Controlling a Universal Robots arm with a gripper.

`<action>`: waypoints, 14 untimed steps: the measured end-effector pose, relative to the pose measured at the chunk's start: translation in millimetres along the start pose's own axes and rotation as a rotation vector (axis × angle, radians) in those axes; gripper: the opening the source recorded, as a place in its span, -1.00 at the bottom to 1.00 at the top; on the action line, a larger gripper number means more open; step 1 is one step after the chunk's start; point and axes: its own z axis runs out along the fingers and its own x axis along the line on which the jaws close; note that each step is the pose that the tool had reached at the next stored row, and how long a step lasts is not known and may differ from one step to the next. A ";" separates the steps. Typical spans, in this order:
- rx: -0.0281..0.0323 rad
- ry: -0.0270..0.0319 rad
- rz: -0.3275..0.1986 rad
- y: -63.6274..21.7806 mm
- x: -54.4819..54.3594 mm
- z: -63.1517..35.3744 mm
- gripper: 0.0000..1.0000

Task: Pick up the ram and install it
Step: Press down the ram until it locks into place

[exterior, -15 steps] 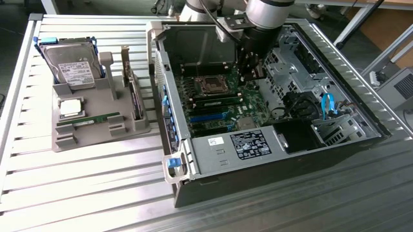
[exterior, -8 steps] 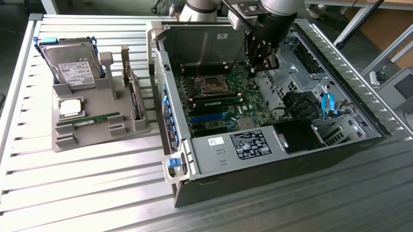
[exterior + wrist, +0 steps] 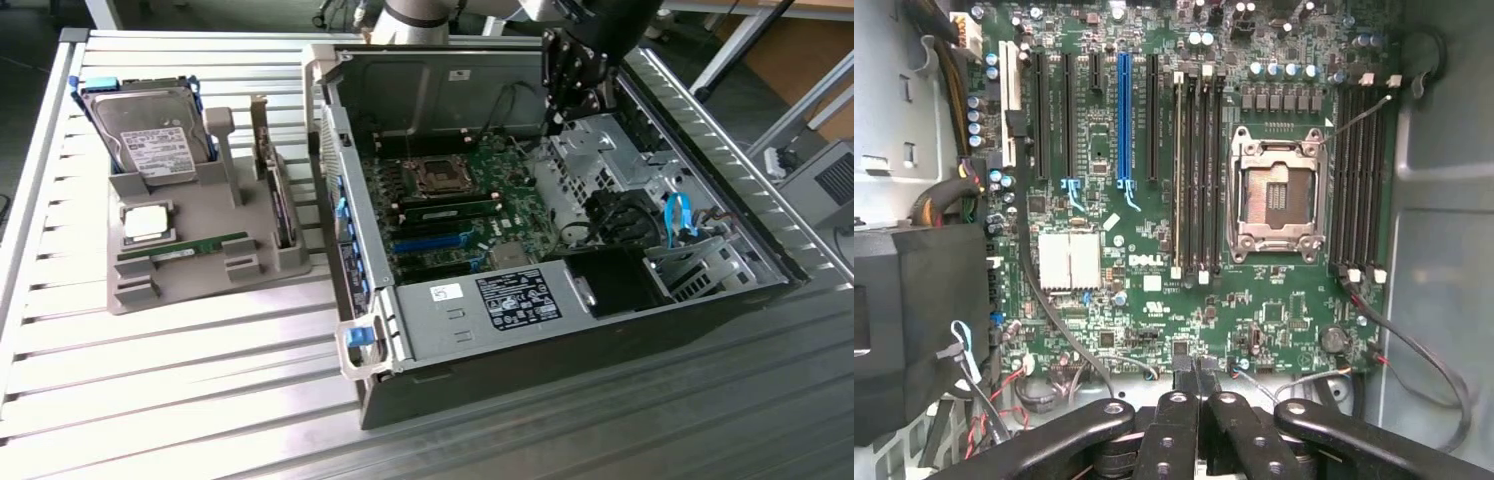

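Note:
One ram [image 3: 180, 248], a thin green stick, lies flat in the grey holder [image 3: 200, 285] on the exterior view's left. A second green stick [image 3: 447, 207] stands in a slot on the motherboard [image 3: 467, 215], beside the empty processor socket [image 3: 1276, 200]; in the wrist view it is a pale edge [image 3: 1176, 170]. My gripper [image 3: 583, 95] hangs high over the open computer case [image 3: 400, 340], toward its far side. In the wrist view the black fingers [image 3: 1172, 420] press together with nothing between them, so my gripper [image 3: 1194, 385] is shut and far from the holder.
The holder also carries a silver hard drive [image 3: 150, 135] with a white label and a square silver processor chip [image 3: 144, 222]. Inside the case are a silver-grey power supply [image 3: 514, 298], a drive cage [image 3: 607, 160] and blue cables [image 3: 677, 220]. Everything rests on a slatted metal table [image 3: 160, 380].

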 end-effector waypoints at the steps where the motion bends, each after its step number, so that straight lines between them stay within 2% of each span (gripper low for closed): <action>1: -0.0001 0.0000 0.000 -0.1 0.0 0.0 -0.81; 10: -0.0004 0.0002 0.001 -0.1 0.0 -0.1 -0.81; 14: 0.0034 0.0072 0.116 -0.1 0.0 0.3 -0.81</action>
